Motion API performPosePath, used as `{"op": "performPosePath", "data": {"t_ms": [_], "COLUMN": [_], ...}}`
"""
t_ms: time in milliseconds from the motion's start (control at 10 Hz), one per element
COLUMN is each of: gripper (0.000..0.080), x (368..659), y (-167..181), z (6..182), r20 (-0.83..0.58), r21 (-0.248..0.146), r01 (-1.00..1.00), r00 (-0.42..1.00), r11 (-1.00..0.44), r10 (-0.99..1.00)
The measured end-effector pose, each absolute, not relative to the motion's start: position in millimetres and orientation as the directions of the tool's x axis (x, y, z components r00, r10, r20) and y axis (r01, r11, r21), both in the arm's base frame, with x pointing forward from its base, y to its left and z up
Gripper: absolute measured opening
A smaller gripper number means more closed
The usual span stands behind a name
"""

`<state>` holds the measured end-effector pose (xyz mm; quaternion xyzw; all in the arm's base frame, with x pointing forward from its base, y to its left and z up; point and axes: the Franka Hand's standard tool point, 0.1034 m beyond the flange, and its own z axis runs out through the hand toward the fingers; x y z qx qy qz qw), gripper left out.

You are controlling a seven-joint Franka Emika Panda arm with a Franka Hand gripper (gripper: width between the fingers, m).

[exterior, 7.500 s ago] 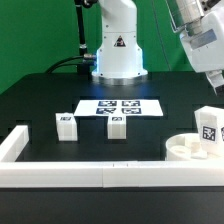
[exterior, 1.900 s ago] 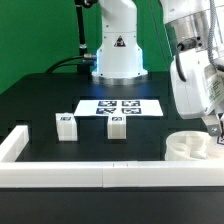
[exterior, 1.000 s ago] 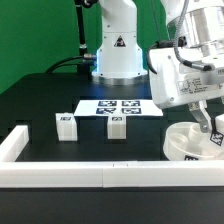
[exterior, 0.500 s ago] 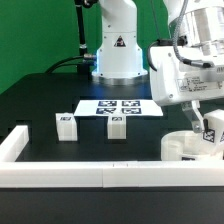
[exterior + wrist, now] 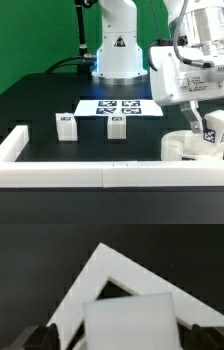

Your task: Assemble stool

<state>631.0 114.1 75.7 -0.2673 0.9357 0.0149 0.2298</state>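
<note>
The round white seat lies on the black table at the exterior view's right, against the front rail. My gripper is open around a white tagged leg at the seat's right side. In the wrist view the leg stands with a gap on each side between my dark fingers. Two more tagged legs stand apart on the table left of centre.
The marker board lies behind the two loose legs. Long white border rails run along the front and up the left side. In the wrist view two rails meet in a corner beyond the leg. The robot base stands at the back.
The arm has come down from the upper right onto the seat, with its open fingers around the leg that stood there. Over the last second my gripper has come down slightly. The loose legs have not moved.
</note>
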Motion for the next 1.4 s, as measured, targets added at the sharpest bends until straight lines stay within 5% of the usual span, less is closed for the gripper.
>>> {"op": "performPosePath", "data": {"t_ms": [300, 1400], "gripper": [0.0649, 0.0649], "x": [633.7, 623.9], "y": [104.8, 70.3], "z": [104.0, 74.5], "r20": [-0.466, -0.370], "r21": [-0.172, -0.271], "r01": [-0.530, -0.647], "r00": [-0.699, -0.613], "r11": [0.831, 0.713], "r10": [-0.542, -0.698]}}
